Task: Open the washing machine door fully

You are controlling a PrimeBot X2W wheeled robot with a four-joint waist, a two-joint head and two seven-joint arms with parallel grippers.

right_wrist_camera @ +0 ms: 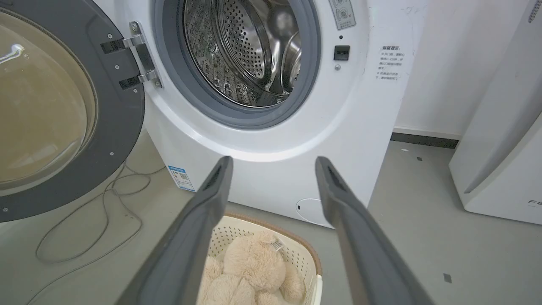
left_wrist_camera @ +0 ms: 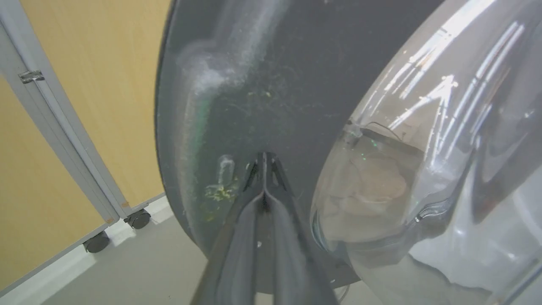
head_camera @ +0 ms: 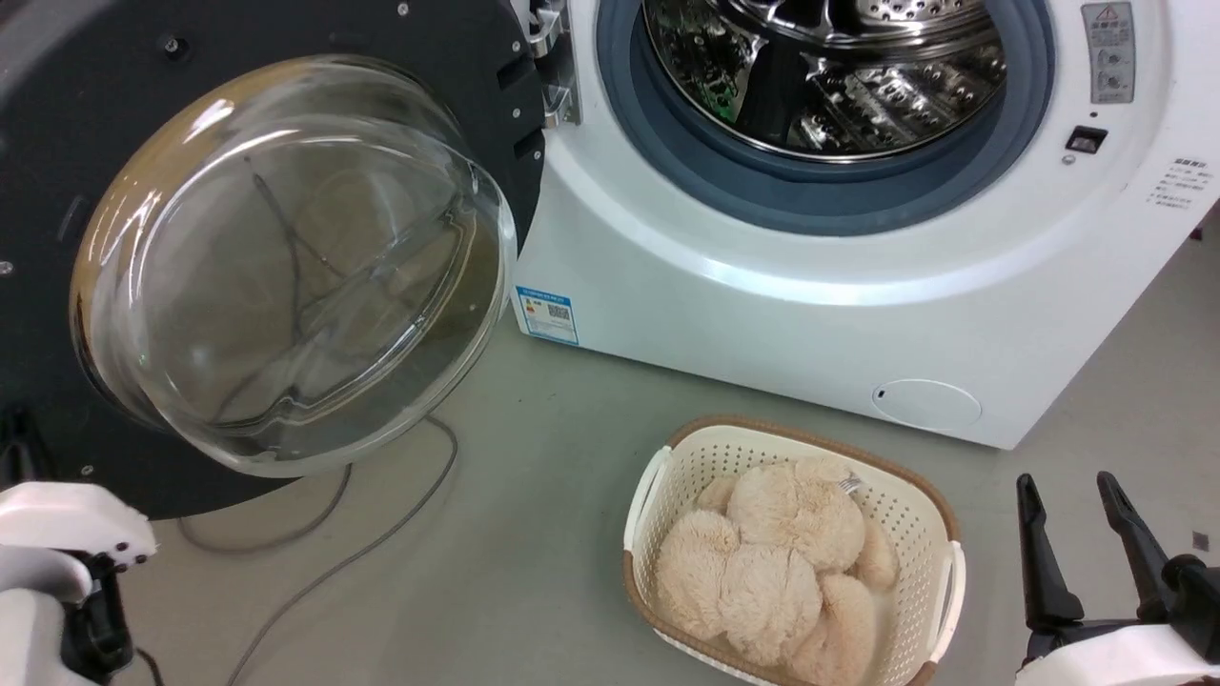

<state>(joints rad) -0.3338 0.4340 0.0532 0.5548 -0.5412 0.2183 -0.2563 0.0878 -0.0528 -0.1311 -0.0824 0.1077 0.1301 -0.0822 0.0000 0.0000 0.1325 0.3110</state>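
Note:
The washing machine door, a black disc with a bulging glass bowl, stands swung wide to the left of the washing machine. The steel drum is exposed. In the left wrist view my left gripper is shut with nothing in it. Its tips sit at the black inner face of the door, just left of the glass bowl; I cannot tell whether they touch. My right gripper stands open low at the right, away from the door, pointing at the machine's front.
A cream basket with a fluffy beige toy sits on the floor before the machine. Grey cables lie under the door. A wooden partition on casters stands behind the door. Another white appliance stands right of the machine.

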